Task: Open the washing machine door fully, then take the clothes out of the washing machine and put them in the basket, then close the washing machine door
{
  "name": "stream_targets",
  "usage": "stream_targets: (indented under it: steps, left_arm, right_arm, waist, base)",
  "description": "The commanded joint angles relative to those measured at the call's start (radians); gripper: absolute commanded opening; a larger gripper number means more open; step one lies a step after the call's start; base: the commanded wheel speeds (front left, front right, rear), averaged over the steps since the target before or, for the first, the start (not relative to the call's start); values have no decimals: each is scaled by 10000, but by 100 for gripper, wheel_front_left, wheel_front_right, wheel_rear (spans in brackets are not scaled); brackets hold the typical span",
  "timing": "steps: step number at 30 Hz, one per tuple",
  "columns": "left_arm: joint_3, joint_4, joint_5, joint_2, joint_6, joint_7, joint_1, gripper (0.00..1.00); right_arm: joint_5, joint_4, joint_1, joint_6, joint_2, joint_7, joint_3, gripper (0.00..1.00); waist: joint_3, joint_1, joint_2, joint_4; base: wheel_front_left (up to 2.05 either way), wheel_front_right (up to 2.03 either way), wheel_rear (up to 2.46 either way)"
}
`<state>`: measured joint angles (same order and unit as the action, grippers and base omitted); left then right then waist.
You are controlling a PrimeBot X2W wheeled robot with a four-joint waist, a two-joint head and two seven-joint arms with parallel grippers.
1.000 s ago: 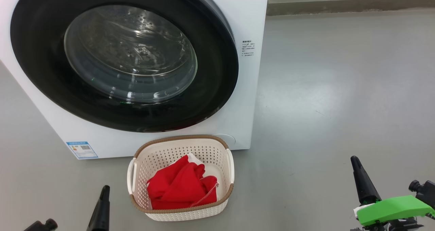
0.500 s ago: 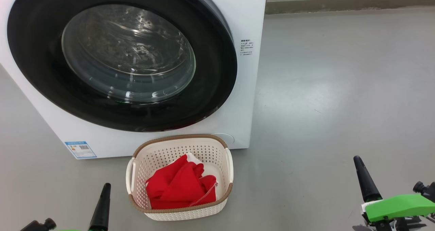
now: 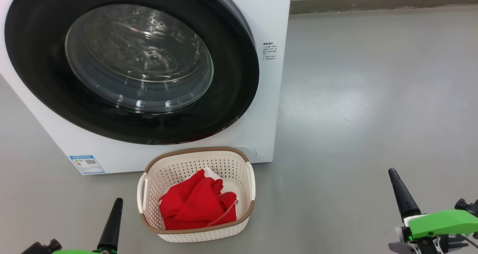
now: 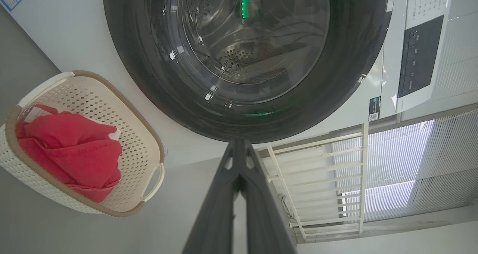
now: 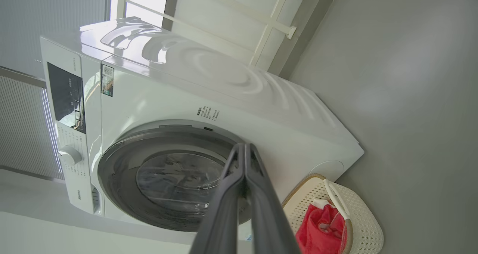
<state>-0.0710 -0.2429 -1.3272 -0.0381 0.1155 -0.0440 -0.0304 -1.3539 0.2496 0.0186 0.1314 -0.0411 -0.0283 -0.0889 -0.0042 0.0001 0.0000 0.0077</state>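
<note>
Both pairs of jaws are being held pressed together, empty — left gripper [image 3: 119,201] lower left, right gripper [image 3: 391,171] lower right.

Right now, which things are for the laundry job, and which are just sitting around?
For the job:
washing machine
washing machine door, looks shut
red clothes, lying in the basket
basket

Just there:
blue label
white railing
window blinds

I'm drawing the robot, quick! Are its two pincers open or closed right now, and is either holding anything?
Left pincer: closed, holding nothing.
Right pincer: closed, holding nothing.
</note>
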Motion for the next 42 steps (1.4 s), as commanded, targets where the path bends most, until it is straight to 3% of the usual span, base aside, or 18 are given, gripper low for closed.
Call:
stream_targets:
  steps: [1, 23, 42]
  left_arm:
    - [-324, 178, -259, -105, 119, -70, -505, 0]
    - [-431, -26, -2811, -122, 151, -695, -777, 0]
    - [-430, -25, -2812, -122, 151, -694, -777, 0]
  right_arm:
    - [-304, -243, 569, -5, -179, -73, 82, 0]
    - [-2671, -56, 879, -7, -202, -729, -100, 0]
    - [-2642, -54, 882, -7, -177, -758, -135, 0]
  waist:
    - [3, -1, 0, -3]
    - [73, -1, 0, -77]
    - [73, -1, 0, -77]
  base:
    - [0, 0, 0]
    - [0, 0, 0]
    - [0, 0, 0]
